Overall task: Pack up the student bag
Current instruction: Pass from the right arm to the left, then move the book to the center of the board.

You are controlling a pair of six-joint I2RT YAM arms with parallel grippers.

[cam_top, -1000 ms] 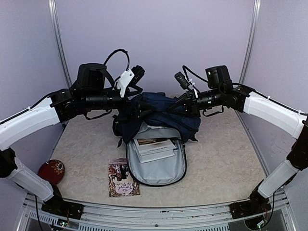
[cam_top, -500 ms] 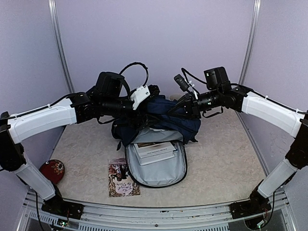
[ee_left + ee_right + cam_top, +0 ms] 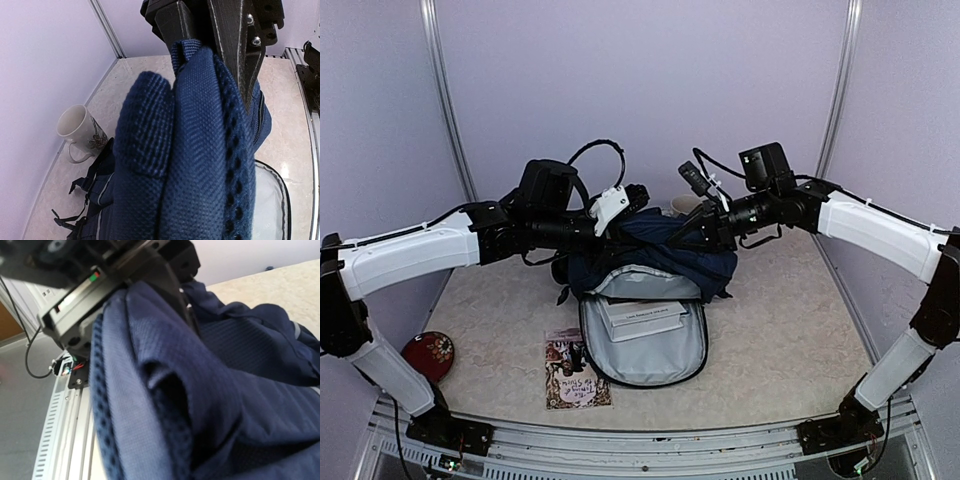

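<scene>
The student bag (image 3: 660, 250), navy blue, lies mid-table with its grey-lined front flap (image 3: 645, 350) folded open toward me and white books (image 3: 642, 315) stacked inside. My left gripper (image 3: 626, 214) is shut on a fold of the bag's upper fabric at its left side; in the left wrist view the left gripper (image 3: 202, 47) pinches thick navy weave (image 3: 195, 150). At the bag's upper right edge my right gripper (image 3: 697, 228) is shut on the cloth too; in the right wrist view the right gripper (image 3: 137, 292) squeezes a bunched fold (image 3: 200, 390). Both hold the bag's top raised.
A white floral mug (image 3: 77, 127) stands behind the bag near the back wall, showing in the top view as a mug rim (image 3: 685, 204). A picture booklet (image 3: 575, 368) lies left of the flap. A red round lid (image 3: 427, 355) sits at the near left edge.
My left gripper swung right onto the bag's top and closed on its fabric. The right gripper kept its hold, and the bag's top shifted, uncovering the mug behind.
</scene>
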